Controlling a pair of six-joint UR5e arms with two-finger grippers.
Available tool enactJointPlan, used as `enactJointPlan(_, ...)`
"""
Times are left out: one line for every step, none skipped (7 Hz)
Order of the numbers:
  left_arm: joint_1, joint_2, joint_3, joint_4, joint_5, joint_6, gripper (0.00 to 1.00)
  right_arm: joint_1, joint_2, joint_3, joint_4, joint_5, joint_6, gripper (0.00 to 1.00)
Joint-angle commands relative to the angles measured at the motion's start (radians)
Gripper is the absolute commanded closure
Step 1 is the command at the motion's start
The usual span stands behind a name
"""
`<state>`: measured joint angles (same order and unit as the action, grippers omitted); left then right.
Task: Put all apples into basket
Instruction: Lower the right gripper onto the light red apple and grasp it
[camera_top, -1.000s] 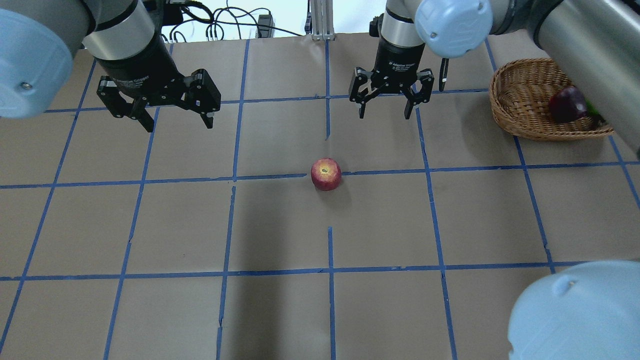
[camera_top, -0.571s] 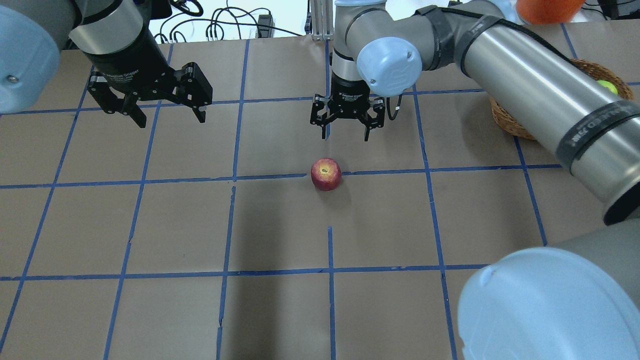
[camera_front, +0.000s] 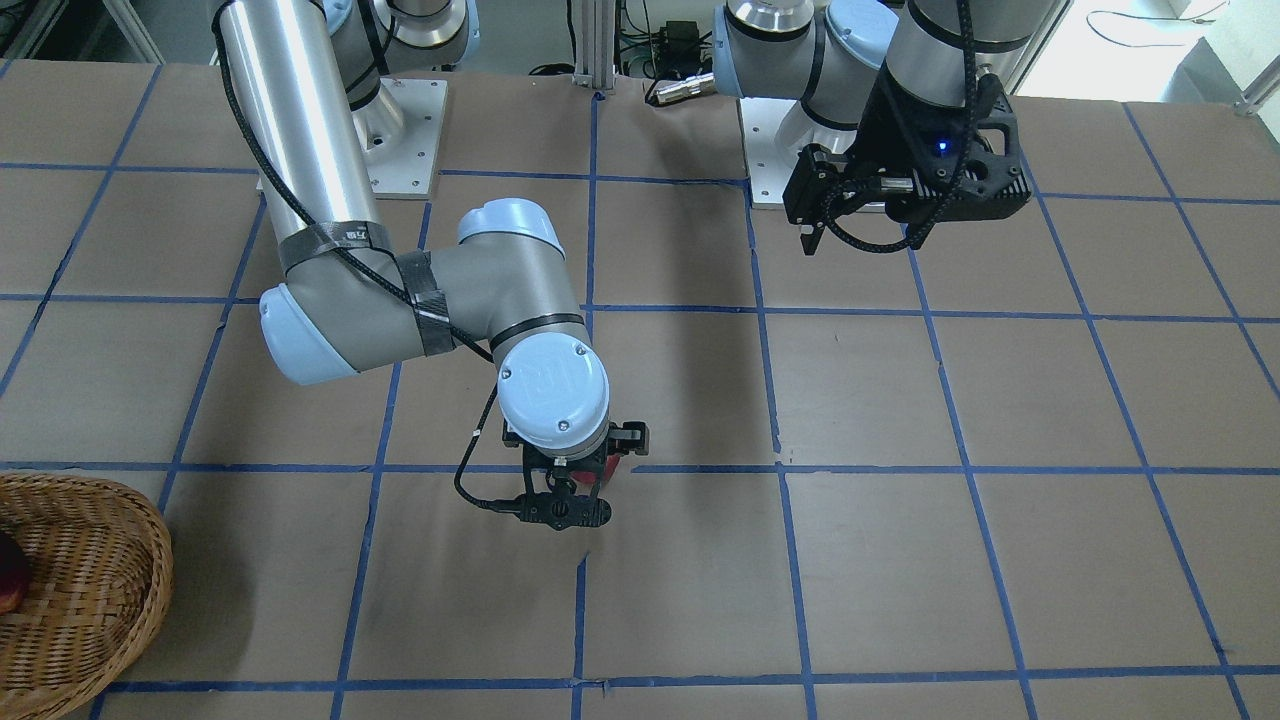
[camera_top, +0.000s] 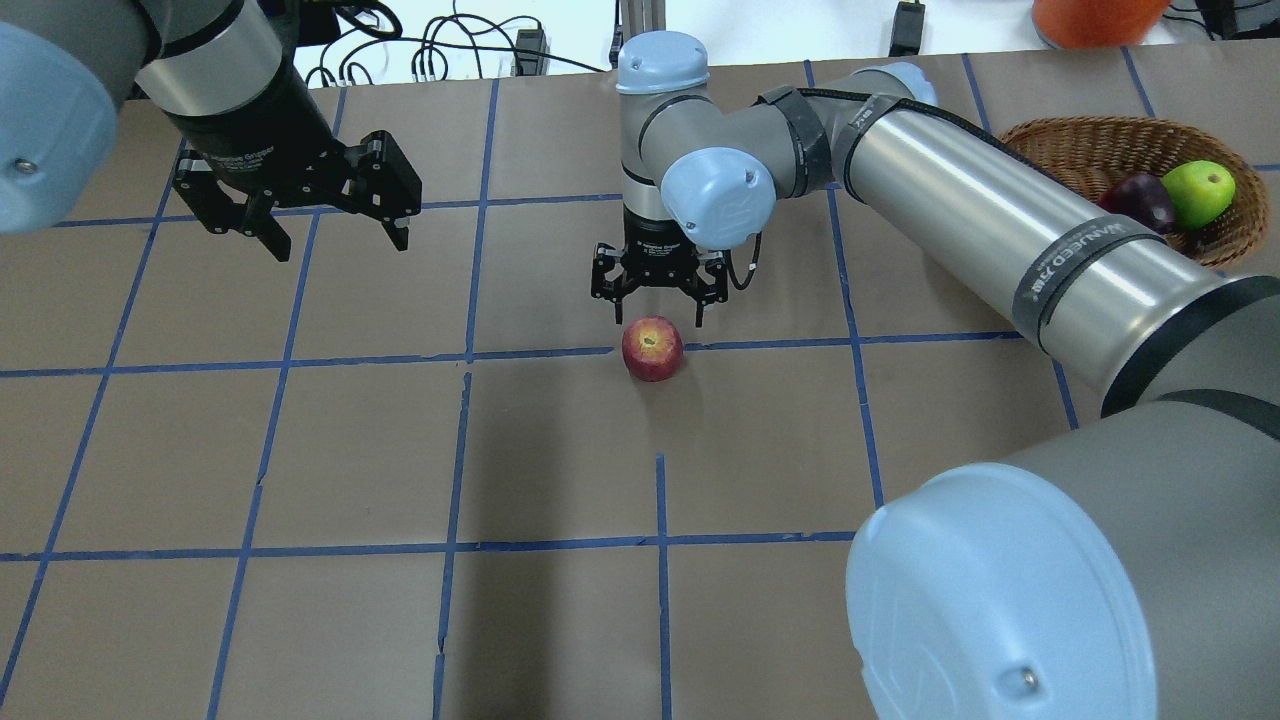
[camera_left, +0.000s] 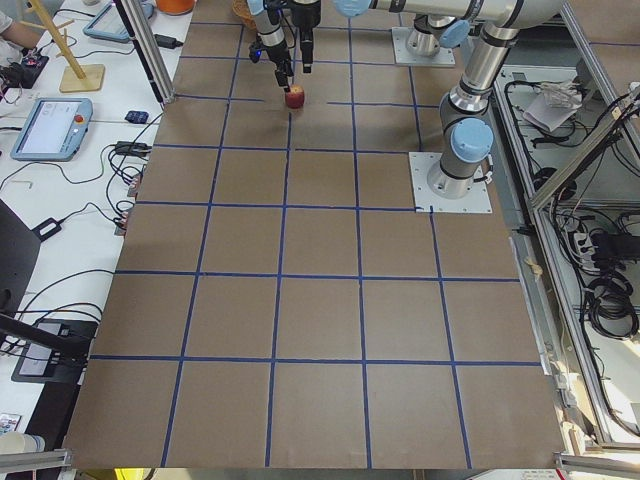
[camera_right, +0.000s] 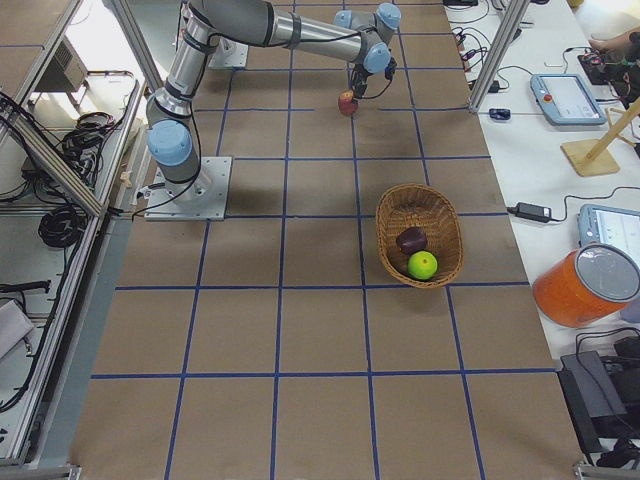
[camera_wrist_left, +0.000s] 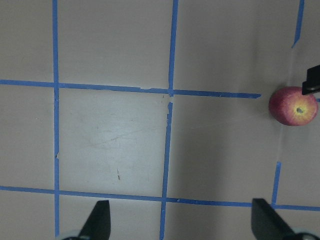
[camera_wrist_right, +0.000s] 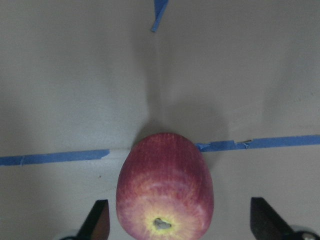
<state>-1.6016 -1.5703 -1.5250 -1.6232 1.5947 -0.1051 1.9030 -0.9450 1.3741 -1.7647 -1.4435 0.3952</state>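
The lighter red apple (camera_top: 652, 348) stands upright on the brown table near the middle, on a blue tape line. My right gripper (camera_top: 657, 315) is open just above its far side. In the right wrist view the apple (camera_wrist_right: 165, 187) sits between the open fingers (camera_wrist_right: 100, 222), not touched. The wicker basket (camera_top: 1050, 150) stands at the far right and holds the maroon apple (camera_top: 1140, 200) and the green apple (camera_top: 1200, 192). My left gripper (camera_top: 340, 240) is open and empty, high at the far left. Its wrist view shows the red apple (camera_wrist_left: 293, 106) at the right edge.
An orange container (camera_top: 1095, 18) and cables (camera_top: 450, 50) lie beyond the table's far edge. My right arm's long link (camera_top: 1000, 220) stretches across the right half, in front of the basket. Blue tape lines (camera_top: 470, 355) mark a grid.
My right gripper has swung left and come down from the far side to just over the red apple. The arm has uncovered the basket. My left gripper has shifted slightly left.
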Motion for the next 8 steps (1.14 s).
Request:
enactJointPlan(0.002, 0.001, 0.0, -0.001, 0.001, -0.002, 0.0, 0.001, 0.02, 0.02, -0.057, 0.003, 0.008, 0.0)
enactJointPlan(0.005, 0.001, 0.0, 0.0, 0.001, -0.002, 0.0, 0.002, 0.026, 0.019, -0.073, 0.006, 0.007, 0.0)
enactJointPlan(0.005, 0.001, 0.002, 0.0, 0.001, -0.002, 0.0, 0.004, 0.029, 0.023, -0.075, 0.053, 0.007, 0.0)
enactJointPlan(0.005, 0.001, 0.0, 0.0, 0.001, -0.002, 0.0, 0.005, 0.035, 0.035, -0.075, 0.055, 0.01, 0.0)
enactJointPlan(0.005, 0.001, 0.002, 0.0, 0.002, -0.004, 0.0, 0.011, 0.035, 0.064, -0.075, 0.054, 0.007, 0.0)
enactJointPlan(0.005, 0.001, 0.0, 0.0, 0.002, -0.004, 0.0, 0.011, 0.026, 0.08, -0.084, 0.045, 0.014, 0.0)
enactJointPlan(0.005, 0.001, 0.0, 0.0, 0.002, -0.004, 0.0, 0.011, 0.022, 0.082, -0.108, 0.038, 0.017, 0.67)
enactJointPlan(0.005, 0.001, 0.0, 0.0, 0.002, -0.004, 0.0, 0.011, 0.016, 0.072, -0.11, -0.003, 0.002, 1.0)
